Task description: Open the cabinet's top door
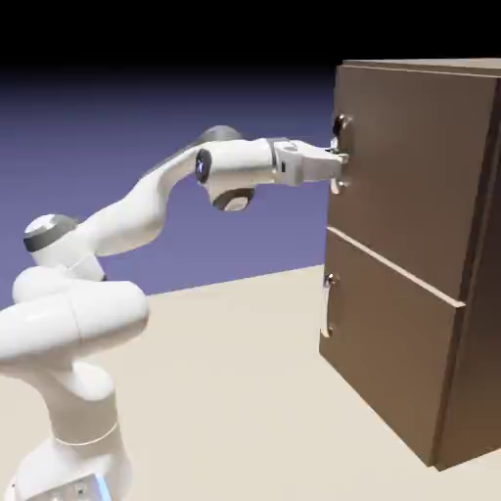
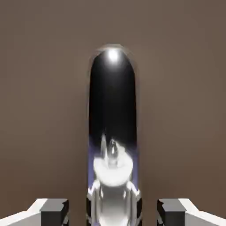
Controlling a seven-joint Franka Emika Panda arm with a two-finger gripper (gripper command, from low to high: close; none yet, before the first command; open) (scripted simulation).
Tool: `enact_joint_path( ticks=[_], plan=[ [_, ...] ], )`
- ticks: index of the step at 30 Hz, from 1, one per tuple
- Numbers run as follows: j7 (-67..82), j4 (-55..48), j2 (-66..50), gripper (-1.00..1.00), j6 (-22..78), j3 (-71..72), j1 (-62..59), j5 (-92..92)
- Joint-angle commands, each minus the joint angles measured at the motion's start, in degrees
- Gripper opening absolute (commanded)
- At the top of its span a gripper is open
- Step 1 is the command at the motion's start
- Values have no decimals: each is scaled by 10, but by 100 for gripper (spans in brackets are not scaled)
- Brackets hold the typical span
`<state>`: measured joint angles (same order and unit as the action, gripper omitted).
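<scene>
We count 1 gripper [image 1: 338, 161] with 2 fingers [image 2: 54, 209]. In the hand view the fingers stand apart, 1 on each side of the top handle [image 2: 112, 110], with a strip of brown door showing between each tip and the metal. The jaws are spread around the handle and not clamped on it. In the exterior view the gripper points level at the top door [image 1: 411, 176] and covers the middle of the handle [image 1: 341, 125]; we can't tell contact from there.

Counts:
- 1 white arm [image 1: 147, 210]
- 1 cabinet [image 1: 484, 294]
- 2 doors
- 2 handles

The top door is the upper, larger panel. It's upright, sits flush in the cabinet front and is closed, and it faces the exterior view's left, toward the arm. Its handle runs up and down, so its long axis is vertical, close to the door's edge on the exterior view's left. In the hand view it's a dark shiny bar running from the bottom edge up past the middle, with the door filling the rest.

The bottom door [image 1: 391, 352] is shorter and also shut, with a thin seam between the 2 panels. Its small handle [image 1: 329, 303] sits near the same edge, well below the gripper.

The cabinet stands on the table [image 1: 225, 391] at the exterior view's right. There's bare tabletop between the arm's base and the cabinet front.
</scene>
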<state>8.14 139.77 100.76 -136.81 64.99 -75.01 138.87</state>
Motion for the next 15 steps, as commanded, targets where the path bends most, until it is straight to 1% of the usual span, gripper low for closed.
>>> enact_joint_path(
  ticks=[1,10,15],
  plan=[
    [15,21,1,-100,20,-6,13,7],
    [135,199,-4,-100,233,-97,102,15],
    [166,262,1,-100,357,-160,94,-10]
  ],
)
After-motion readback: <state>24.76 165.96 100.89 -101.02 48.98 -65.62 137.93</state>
